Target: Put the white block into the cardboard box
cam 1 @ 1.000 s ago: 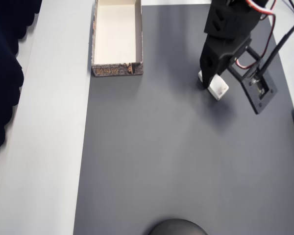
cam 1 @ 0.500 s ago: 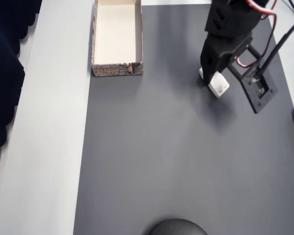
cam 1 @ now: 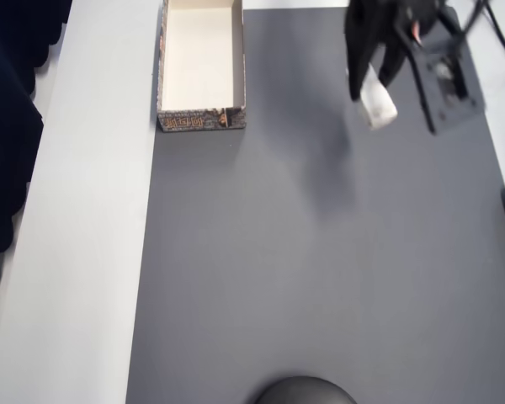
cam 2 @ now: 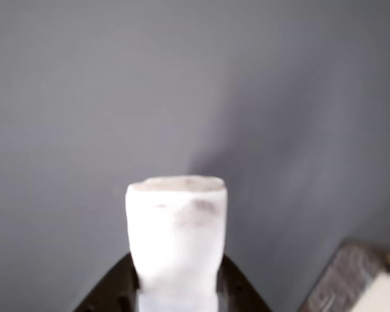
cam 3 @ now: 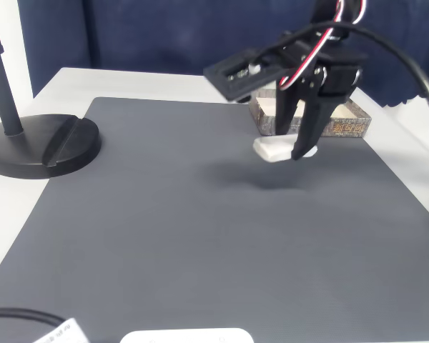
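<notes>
in the overhead view the arm's upper part is cut off by the top edge and blurred. the gripper (cam 1: 372, 84) is clenched on the white block (cam 1: 378, 104), holding it clear above the gray mat (cam 1: 320, 269), well apart from the cardboard box (cam 1: 201, 120). in the wrist view the block (cam 2: 177, 234) looks plain white with rounded edges and faint gray smudges, its lower end hidden between the fingers.
</notes>
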### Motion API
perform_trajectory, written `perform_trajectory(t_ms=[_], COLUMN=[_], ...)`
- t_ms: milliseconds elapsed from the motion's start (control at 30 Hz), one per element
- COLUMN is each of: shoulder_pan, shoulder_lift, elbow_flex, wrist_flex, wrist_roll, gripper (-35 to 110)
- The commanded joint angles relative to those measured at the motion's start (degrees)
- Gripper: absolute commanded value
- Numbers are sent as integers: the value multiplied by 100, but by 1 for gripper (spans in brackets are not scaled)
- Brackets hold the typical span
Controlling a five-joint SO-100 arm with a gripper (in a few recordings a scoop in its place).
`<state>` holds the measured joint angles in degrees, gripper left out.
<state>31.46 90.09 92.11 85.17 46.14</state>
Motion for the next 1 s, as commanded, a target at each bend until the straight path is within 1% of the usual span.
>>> perform_trajectory(t_ms=[0,133,267,533,800,967], shoulder_pan=[492,1134,1819,2971,3604,3885], shoulder_lift=[501,439,141,-967,-2329,-3041], elbow_flex=[-580,-1063,-1714,-3129,-4614,-5063], wrist_flex=[53,176,378,738,905,905], wrist_roll=[-149,-255,-114,659,1380,2180], gripper=[-2,-2,-2,-2,-2,-2])
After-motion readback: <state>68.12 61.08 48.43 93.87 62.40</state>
